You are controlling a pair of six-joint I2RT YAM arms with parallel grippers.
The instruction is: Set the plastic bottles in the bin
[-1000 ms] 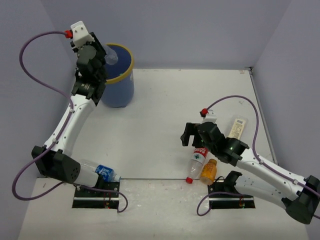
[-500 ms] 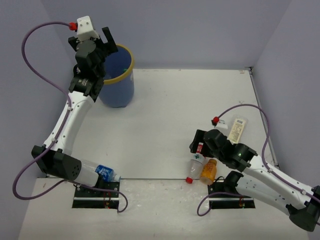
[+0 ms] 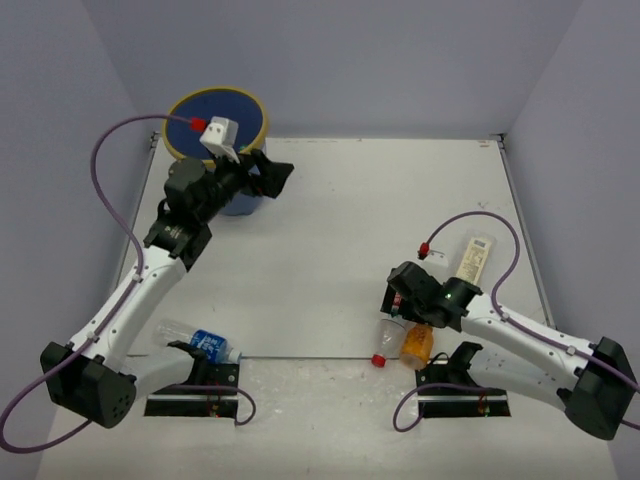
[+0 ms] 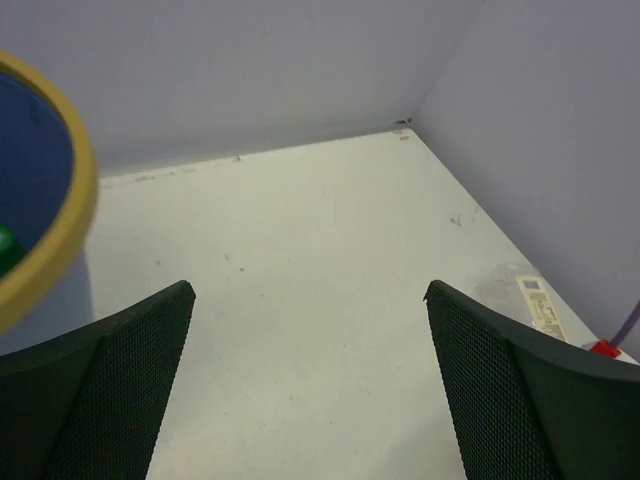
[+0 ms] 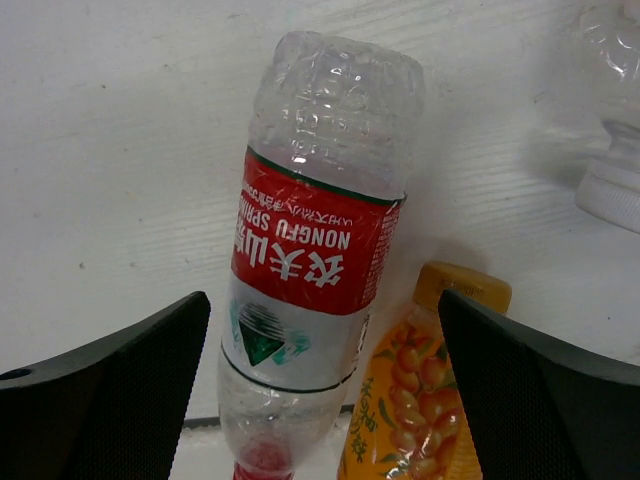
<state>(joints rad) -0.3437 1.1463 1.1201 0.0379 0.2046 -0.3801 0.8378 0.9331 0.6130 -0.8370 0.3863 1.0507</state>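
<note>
The bin [image 3: 215, 112], blue with a yellow rim, stands at the far left; something green [image 4: 8, 245] lies inside it. My left gripper [image 3: 278, 180] [image 4: 308, 287] hovers just right of the bin, open and empty. A clear bottle with a red label [image 3: 386, 335] [image 5: 310, 250] lies beside a stubby orange bottle [image 3: 417, 343] [image 5: 415, 400] near the front edge. My right gripper [image 3: 402, 312] [image 5: 322, 294] hangs open over them, its fingers either side of the red-labelled one, touching neither. A pale-yellow-labelled bottle [image 3: 475, 257] [image 4: 525, 295] lies further right. A blue-labelled bottle [image 3: 200, 343] lies at the front left.
Purple walls close the table on the left, back and right. The bin's rim [image 4: 70, 215] is at the left edge of the left wrist view. A purple cable [image 3: 480, 225] loops above the right arm. Two black mounting plates [image 3: 195, 402] sit at the near edge.
My left gripper opened over the bin, dropped a clear bottle in, then swung right and away from the bin. My right gripper came down toward the near edge over the red-labelled bottle.
</note>
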